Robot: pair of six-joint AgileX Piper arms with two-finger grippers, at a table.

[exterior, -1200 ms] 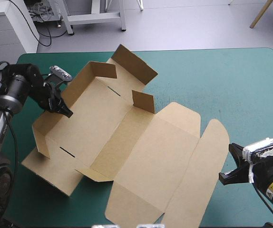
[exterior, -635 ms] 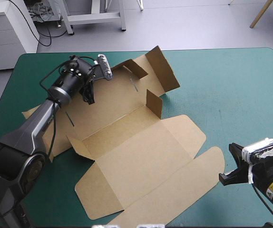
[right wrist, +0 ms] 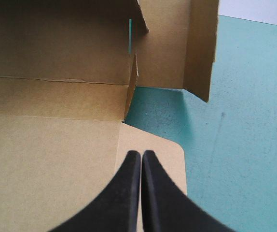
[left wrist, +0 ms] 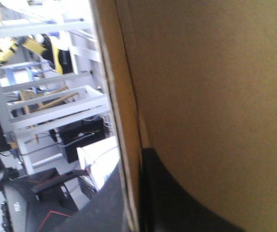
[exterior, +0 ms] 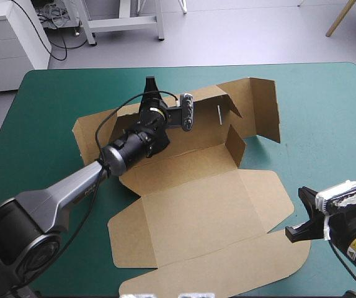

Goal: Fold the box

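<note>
Wall-raising apparently in hand. Left fingers (left wrist: 177, 208) pinch the far edge of the box (exterior: 196, 205); right fingers (right wrist: 124, 193) closed, empty, over a flap corner. Next likely: tuck side flaps.

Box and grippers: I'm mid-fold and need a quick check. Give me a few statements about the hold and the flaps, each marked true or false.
1. The left gripper is shut on a far wall of the box. True.
2. The right gripper is open. False: its fingers meet, with nothing between them.
3. The box lies wholly flat. False: the walls at its far right stand raised.
4. The near panels lie flat on the teal-green cover. True.
</note>
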